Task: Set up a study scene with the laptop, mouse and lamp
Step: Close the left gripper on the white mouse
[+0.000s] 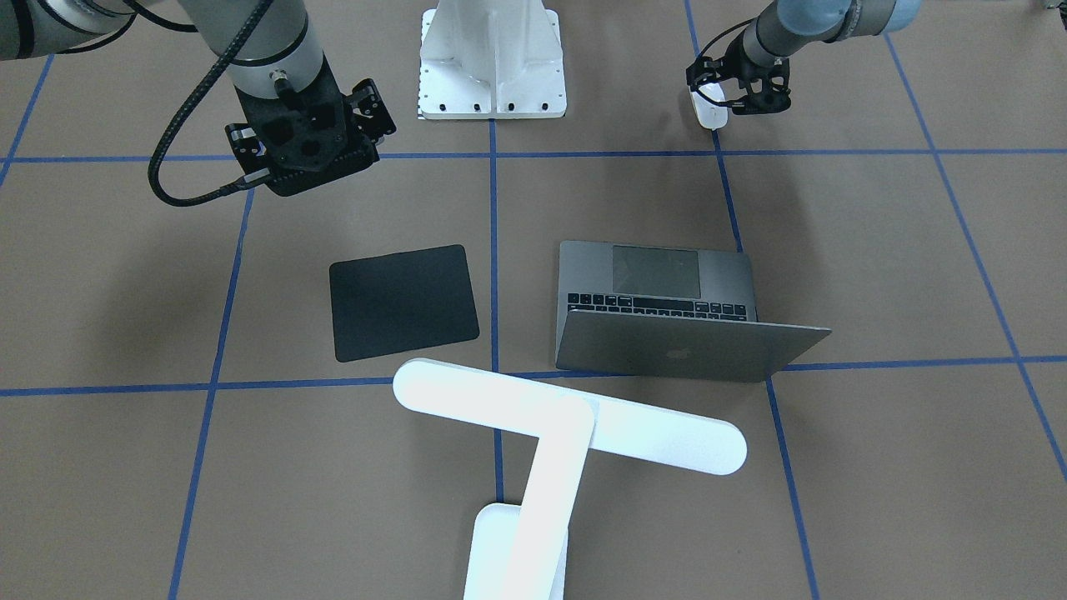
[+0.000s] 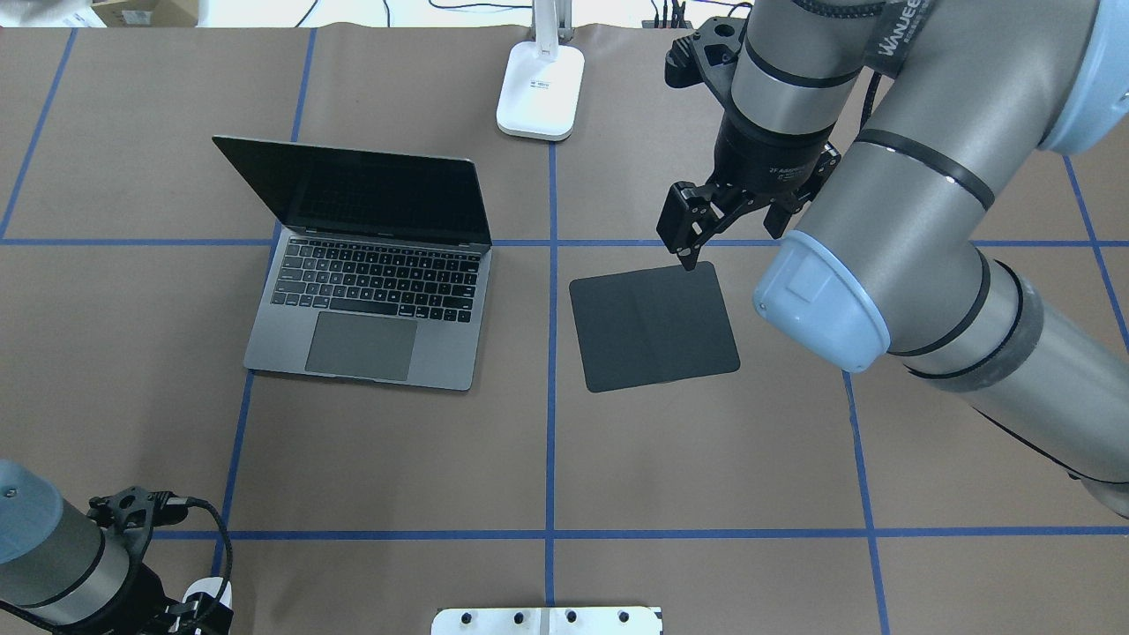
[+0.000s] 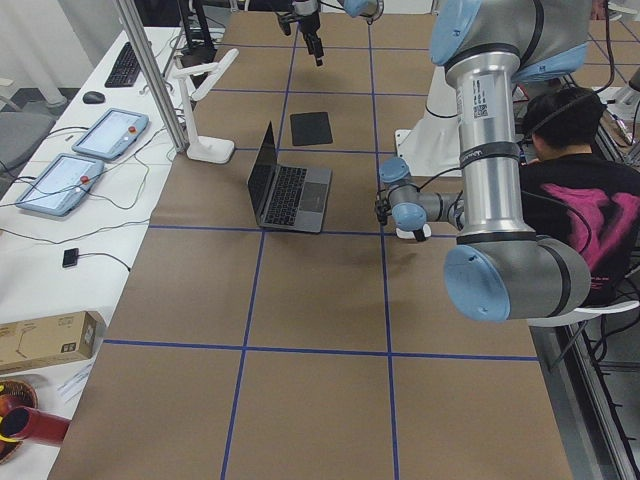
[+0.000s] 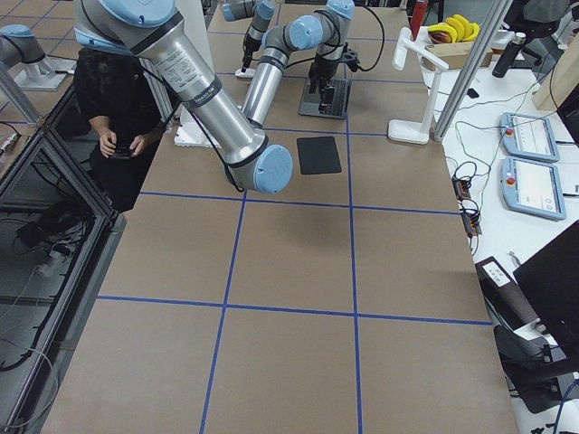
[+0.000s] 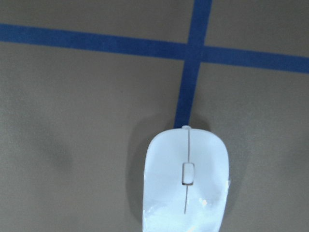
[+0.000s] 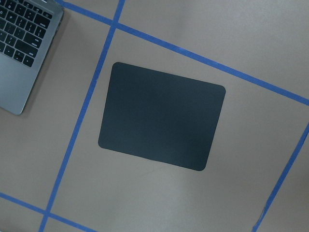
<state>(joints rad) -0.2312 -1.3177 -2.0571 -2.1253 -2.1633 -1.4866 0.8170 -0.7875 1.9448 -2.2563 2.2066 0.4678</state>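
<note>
By tape crossing, mouse below left end effector, mat bare

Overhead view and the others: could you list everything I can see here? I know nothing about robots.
laptop: one, space-grey, open, robot's left half of the table
mouse: one, white, near the robot's edge, left side
lamp: one, white, far edge, middle
mat: one, black, right of the laptop
pedestal: one, white, bolted, robot's edge, middle
table: one, brown with a blue tape grid
tablets: two, blue-grey, side bench
keyboard: one, black, same bench
person: one, black shirt, seated on the robot's side
left gripper: one, black, low by the mouse; jaws open
right gripper: one, black, open, above the mat's far edge
</note>
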